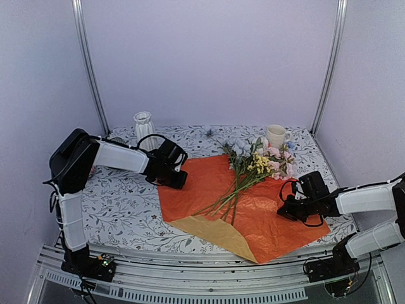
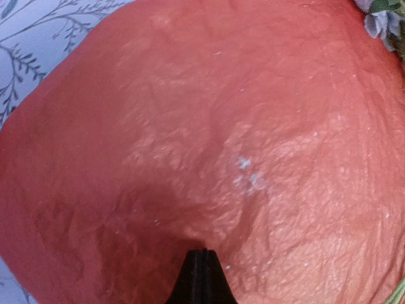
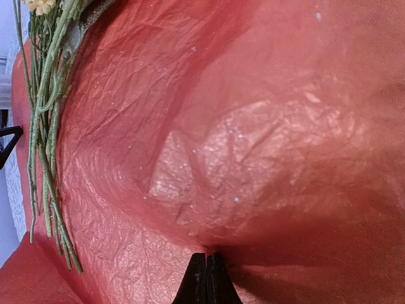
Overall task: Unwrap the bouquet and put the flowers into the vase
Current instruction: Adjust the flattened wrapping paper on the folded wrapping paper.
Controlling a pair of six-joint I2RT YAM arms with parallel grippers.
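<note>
The bouquet lies unwrapped: its orange paper [image 1: 202, 183] is spread flat on the table, with a corner folded over showing the yellow-orange outside [image 1: 218, 233]. The flowers [image 1: 256, 158] lie on the paper, blooms toward the back right and green stems [image 3: 44, 126] pointing to the front. My left gripper [image 1: 179, 179] is shut at the paper's left edge, and the paper [image 2: 209, 126] puckers toward its tip [image 2: 200, 253]. My right gripper [image 1: 285, 211] is shut on the paper's right edge, with a fold of paper [image 3: 266, 145] drawn up at its tip [image 3: 207, 256]. The white ribbed vase [image 1: 144, 125] stands at the back left.
A cream handled mug [image 1: 276, 135] stands at the back right beside the blooms. The table wears a leaf-patterned cloth [image 1: 120, 209]. Metal posts [image 1: 88, 63] and pale walls close in the back and sides. A pale blue bloom [image 2: 380, 22] shows at the top right of the left wrist view.
</note>
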